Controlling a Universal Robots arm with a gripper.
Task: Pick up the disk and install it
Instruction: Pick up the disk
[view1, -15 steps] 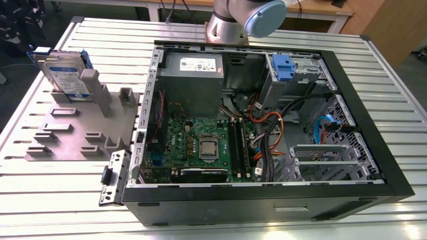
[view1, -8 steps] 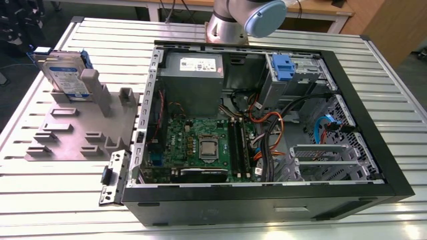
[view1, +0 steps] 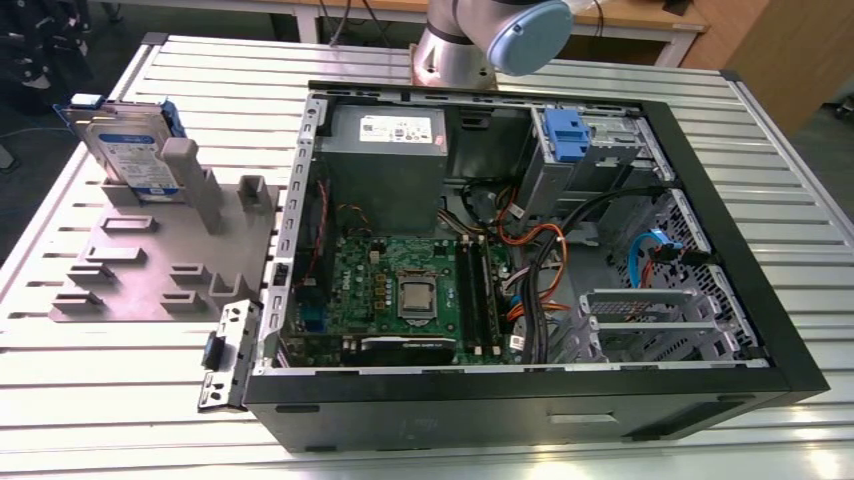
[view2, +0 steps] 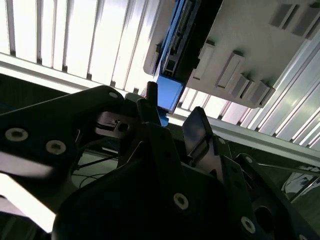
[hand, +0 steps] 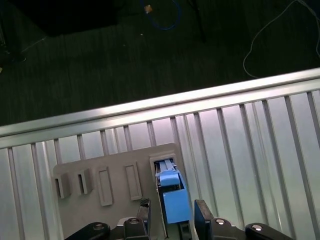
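The silver, blue-railed disk (view1: 134, 145) stands upright in a grey holder (view1: 147, 255), the gripper (hand: 172, 204) partly open astride its blue end.

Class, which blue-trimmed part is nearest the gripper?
The disk standing upright in the grey fixture, at the gripper; the blue bracket sits away inside the computer case.

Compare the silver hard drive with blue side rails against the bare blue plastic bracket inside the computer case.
The silver hard drive stands on edge in the grey slotted holder, outside the black computer case; the bare blue plastic bracket sits inside it, on the metal drive cage. The drive bears a white-and-blue label; the bracket is plain. The drive looks larger than the bracket. Both have blue plastic.
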